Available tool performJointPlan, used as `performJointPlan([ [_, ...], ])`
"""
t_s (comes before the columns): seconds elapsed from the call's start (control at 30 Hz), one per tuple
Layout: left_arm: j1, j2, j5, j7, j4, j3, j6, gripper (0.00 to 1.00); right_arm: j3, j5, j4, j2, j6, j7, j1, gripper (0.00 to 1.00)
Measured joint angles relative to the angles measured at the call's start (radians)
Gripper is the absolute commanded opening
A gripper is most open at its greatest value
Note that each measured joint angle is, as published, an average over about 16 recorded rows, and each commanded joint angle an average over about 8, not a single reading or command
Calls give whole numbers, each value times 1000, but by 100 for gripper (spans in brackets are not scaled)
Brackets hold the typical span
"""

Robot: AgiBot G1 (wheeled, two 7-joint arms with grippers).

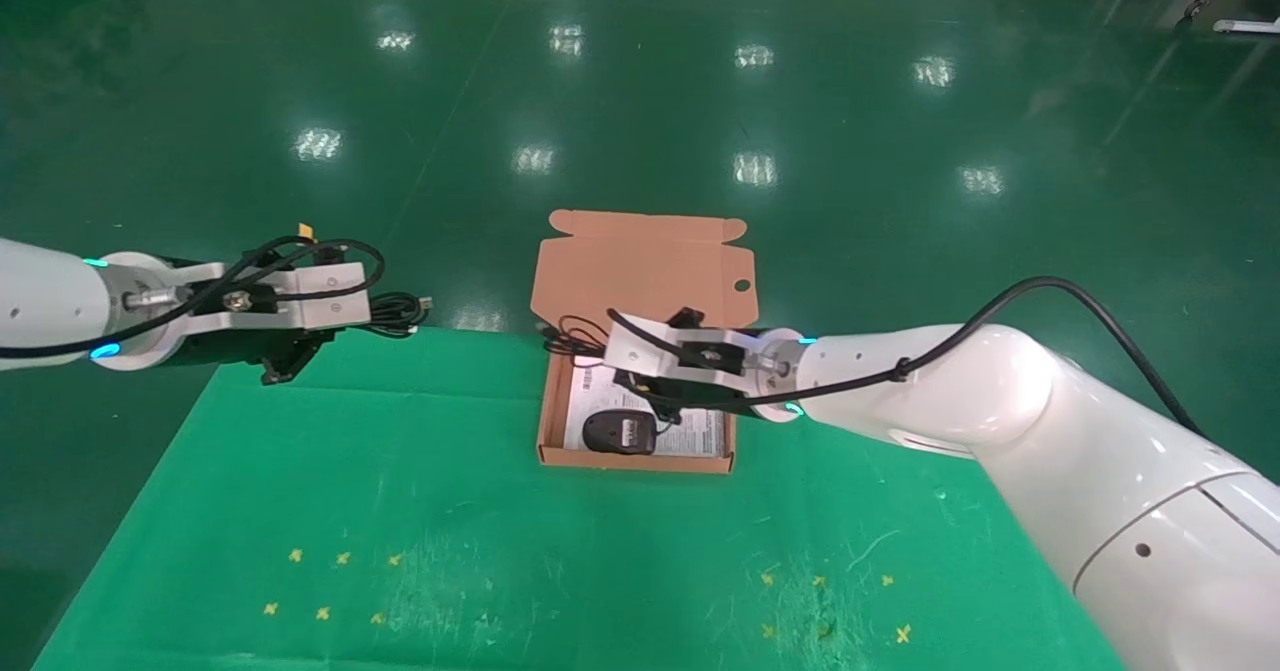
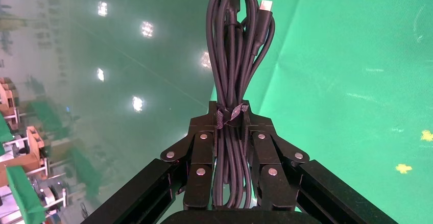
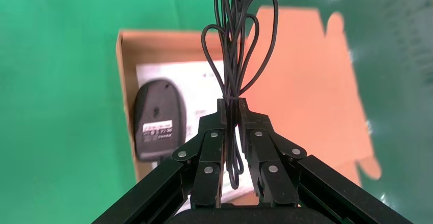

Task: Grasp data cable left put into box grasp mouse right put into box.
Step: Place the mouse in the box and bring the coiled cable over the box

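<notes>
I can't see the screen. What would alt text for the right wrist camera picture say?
The right tool is shut on the mouse's cord, a bundle of thin black loops, held above an open orange box. The black mouse lies upside down in the box on a white paper sheet. Green cloth surrounds the box.

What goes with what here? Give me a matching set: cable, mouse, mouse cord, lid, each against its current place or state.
Things:
1. cable
2. mouse
3. mouse cord
4. lid

States:
A. lying in the box
B. clamped in the left fingers
C. open
D. clamped in the right fingers

Pairs: 1-B, 2-A, 3-D, 4-C
</notes>
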Motion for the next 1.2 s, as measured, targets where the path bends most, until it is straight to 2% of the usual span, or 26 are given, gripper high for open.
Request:
performJointPlan([
  [0.03,0,0,0,0,0,0,0,0,-8,4,-8,0,2,3,1,0],
  [0.07,0,0,0,0,0,0,0,0,-17,8,-15,-1,4,7,2,6],
  [0.3,1,-1,1,-1,-1,0,1,0,-64,31,-46,-2,12,32,7,94],
  [0.33,1,0,0,-1,-1,0,1,0,-68,33,-47,-1,13,35,7,100],
  [0.77,21,33,-29,40,16,10,-31,0,-76,56,9,56,16,49,9,100],
  [1.0,43,99,-54,114,88,24,-116,0,-65,61,79,146,15,60,19,100],
  [1.2,60,193,-77,210,218,39,-236,0,-56,53,162,252,12,85,29,100],
])
